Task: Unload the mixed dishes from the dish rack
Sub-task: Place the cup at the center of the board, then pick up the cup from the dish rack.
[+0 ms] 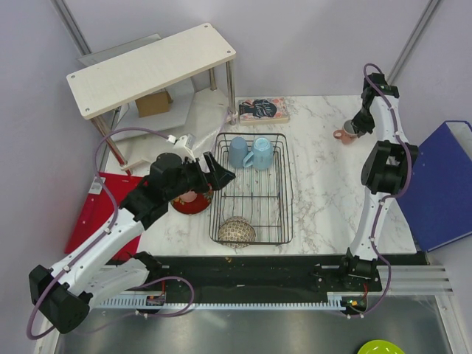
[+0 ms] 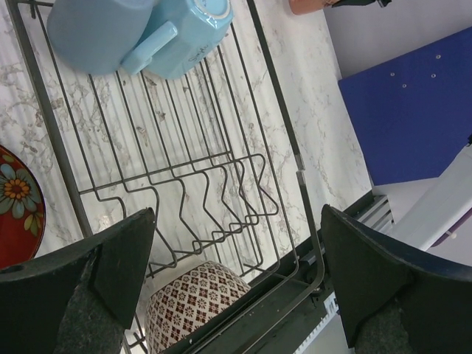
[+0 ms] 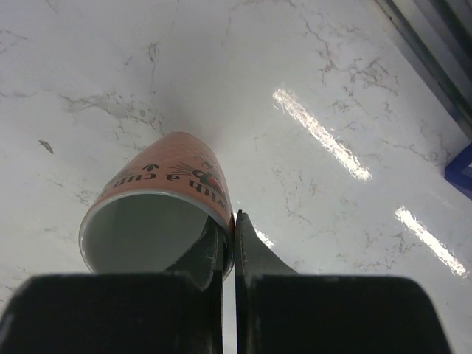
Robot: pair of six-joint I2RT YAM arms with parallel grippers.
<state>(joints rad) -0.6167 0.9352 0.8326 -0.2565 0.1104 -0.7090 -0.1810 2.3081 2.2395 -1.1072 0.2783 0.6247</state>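
A white wooden shelf (image 1: pixel 151 68) stands at the far left corner of the marble surface (image 1: pixel 324 192), with a cardboard box (image 1: pixel 153 103) under it, a book (image 1: pixel 262 109) at the far edge, a red folder (image 1: pixel 92 214) to the left and a blue binder (image 1: pixel 442 188) off to the right. The dish rack (image 1: pixel 285 193), a black wire basket, sits mid-surface, its bent wire dividers bare. At its far end lie two light blue mugs (image 1: pixel 237 152), pressed side by side, and at its near end a bowl (image 1: pixel 236 231) with a brown and cream diamond pattern shows its outside. The dark red plate (image 1: pixel 193 203), painted with flowers, lies on the surface just beside the rack's left wall, partly hidden under the left arm. The salmon-pink mug (image 1: pixel 344 136), white inside and printed with dark lettering, is well apart from the rack near the far right corner; whether its base touches the surface cannot be told. The left arm reaches diagonally forward, its left pincer (image 2: pixel 236 221) spread wide apart above the rack's left side and gripping nothing. The right arm stretches far out and bends down, its right pincer (image 3: pixel 230 254) clamped on the mug's rim, one finger inside, one outside.
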